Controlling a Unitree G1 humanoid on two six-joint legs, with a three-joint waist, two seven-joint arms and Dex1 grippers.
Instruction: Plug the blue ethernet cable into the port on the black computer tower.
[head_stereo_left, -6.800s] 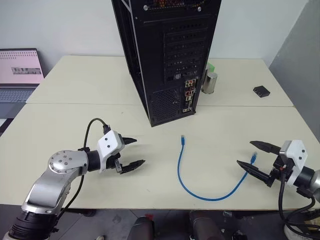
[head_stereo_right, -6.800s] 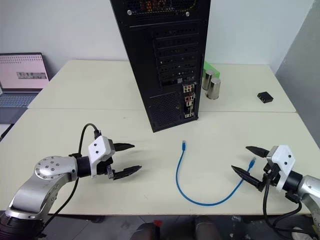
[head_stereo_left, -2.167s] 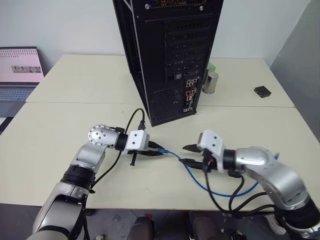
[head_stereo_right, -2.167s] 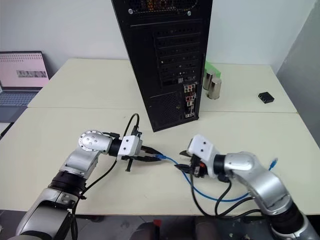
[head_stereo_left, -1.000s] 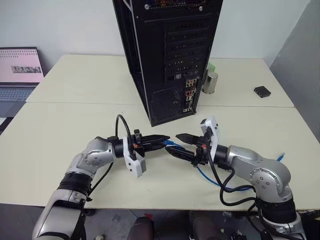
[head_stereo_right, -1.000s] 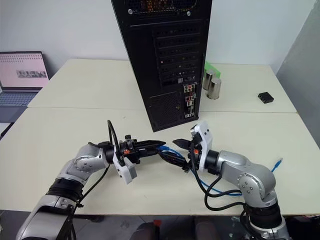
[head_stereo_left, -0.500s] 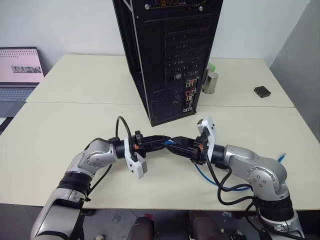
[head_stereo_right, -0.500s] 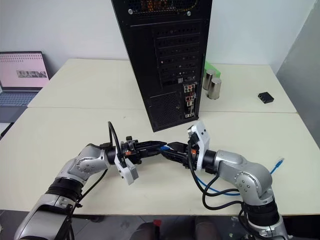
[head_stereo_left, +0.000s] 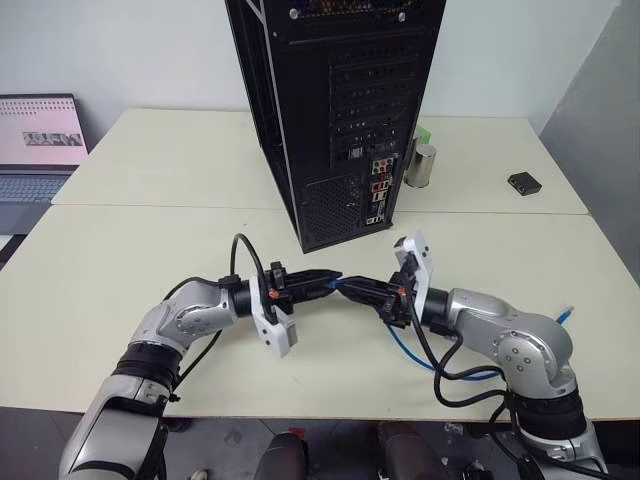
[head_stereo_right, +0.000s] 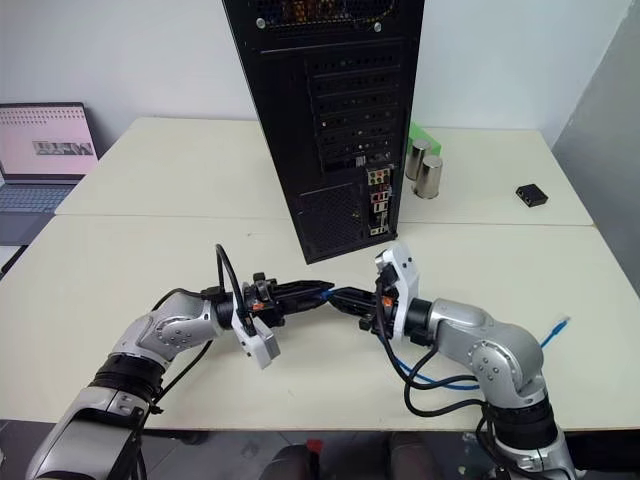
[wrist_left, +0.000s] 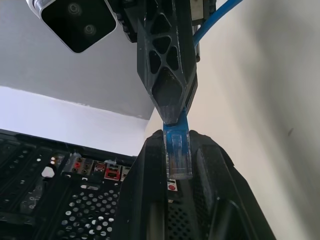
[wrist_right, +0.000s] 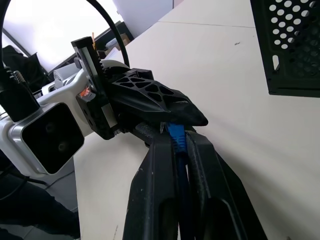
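Note:
The black computer tower (head_stereo_left: 340, 100) stands upright at the table's middle back, its rear facing me. The port lies somewhere in the coloured connector cluster (head_stereo_left: 377, 195) low on that rear; I cannot pick it out. My two grippers meet tip to tip in front of the tower, above the table. The left gripper (head_stereo_left: 333, 278) is shut on the plug (wrist_left: 178, 157) of the blue ethernet cable (head_stereo_left: 470, 375). The right gripper (wrist_right: 175, 139) is shut on the cord just behind that plug. The rest of the cord loops under my right arm, and its other plug (head_stereo_left: 563, 316) lies at the right.
A laptop (head_stereo_left: 40, 140) sits open at the far left. Metal cylinders (head_stereo_left: 420, 165) and a green object (head_stereo_left: 424, 133) stand right of the tower, with a small black box (head_stereo_left: 522, 182) further right. Bare table (head_stereo_left: 150, 250) lies between my hands and the tower's base.
The right gripper, open around the cord a second ago, has shut on it behind the plug. The left gripper keeps its hold and place.

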